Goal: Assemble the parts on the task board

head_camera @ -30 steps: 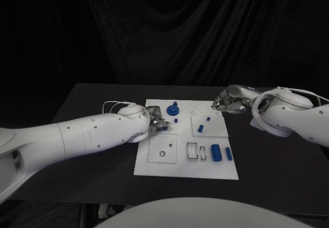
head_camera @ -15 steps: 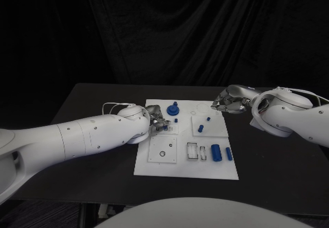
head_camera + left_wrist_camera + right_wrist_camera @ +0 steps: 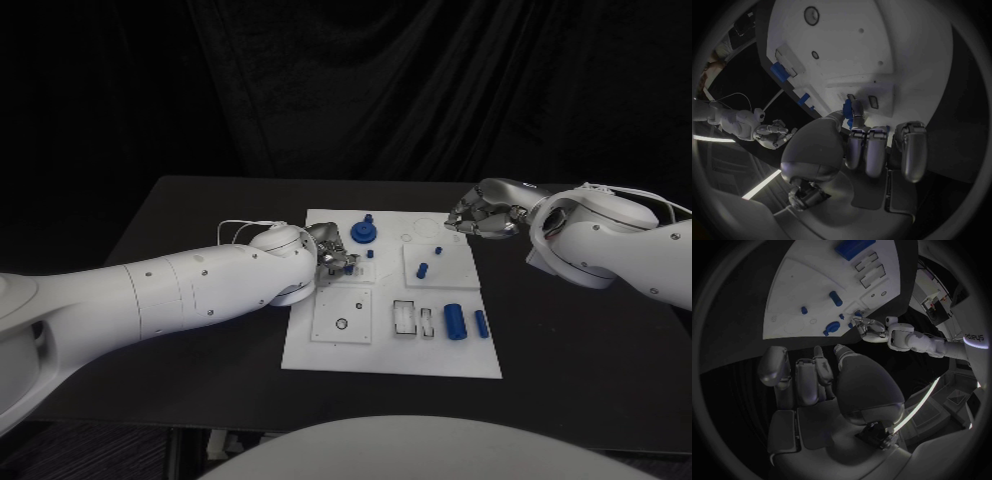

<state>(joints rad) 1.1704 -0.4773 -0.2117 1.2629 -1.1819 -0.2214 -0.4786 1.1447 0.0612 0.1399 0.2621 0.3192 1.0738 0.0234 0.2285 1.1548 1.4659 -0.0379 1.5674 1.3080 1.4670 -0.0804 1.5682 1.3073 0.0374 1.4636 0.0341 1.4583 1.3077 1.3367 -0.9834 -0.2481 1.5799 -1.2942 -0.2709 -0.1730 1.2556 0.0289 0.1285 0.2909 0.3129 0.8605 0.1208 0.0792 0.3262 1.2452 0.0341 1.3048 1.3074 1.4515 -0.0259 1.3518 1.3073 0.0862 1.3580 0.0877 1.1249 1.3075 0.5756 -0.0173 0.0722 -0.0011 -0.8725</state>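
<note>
The white task board (image 3: 389, 345) lies mid-table. My left hand (image 3: 330, 250) hovers over its upper left part and pinches a small blue part (image 3: 848, 113) between thumb and a finger, close above a raised white block (image 3: 873, 95). My right hand (image 3: 485, 214) hangs at the board's far right corner with its fingers (image 3: 804, 371) curled in and nothing in them. A blue knob with a peg (image 3: 364, 232) stands on the board near the left hand. Two small blue pegs (image 3: 423, 269) stand mid-board, and two blue cylinders (image 3: 456, 321) lie at the lower right.
The board has empty slots (image 3: 414, 318) and a round hole (image 3: 340, 323) in its lower half. Black tabletop (image 3: 202, 230) surrounds the board, with a dark curtain behind. The right wrist view shows the board (image 3: 811, 290) and my left hand (image 3: 870, 329) beyond it.
My left forearm has crept slightly to the right while its hand stays over the same spot with the blue part. The right hand has not moved.
</note>
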